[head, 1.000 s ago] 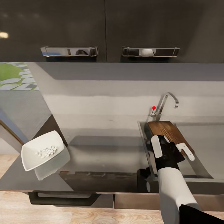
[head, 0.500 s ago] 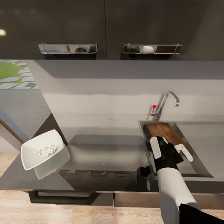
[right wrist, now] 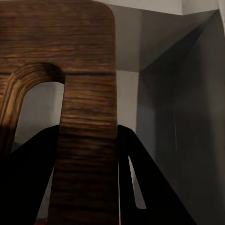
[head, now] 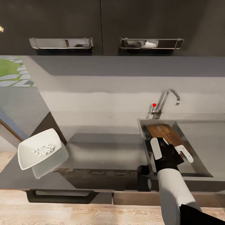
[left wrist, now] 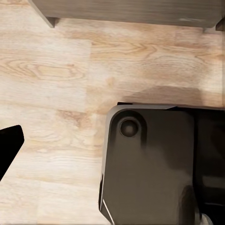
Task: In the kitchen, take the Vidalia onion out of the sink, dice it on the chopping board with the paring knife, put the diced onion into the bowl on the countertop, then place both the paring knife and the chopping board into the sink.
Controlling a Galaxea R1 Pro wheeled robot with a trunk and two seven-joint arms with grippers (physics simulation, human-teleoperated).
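Right gripper (head: 171,150): clamping the handle end of the wooden chopping board (head: 165,133), which is tilting down into the sink (head: 200,167), its far end apparently resting near the tap (head: 165,101). Bowl (head: 26,154): sitting on the countertop (head: 103,150) well to the left, holding diced onion (head: 43,149). Left gripper: state cannot be told.
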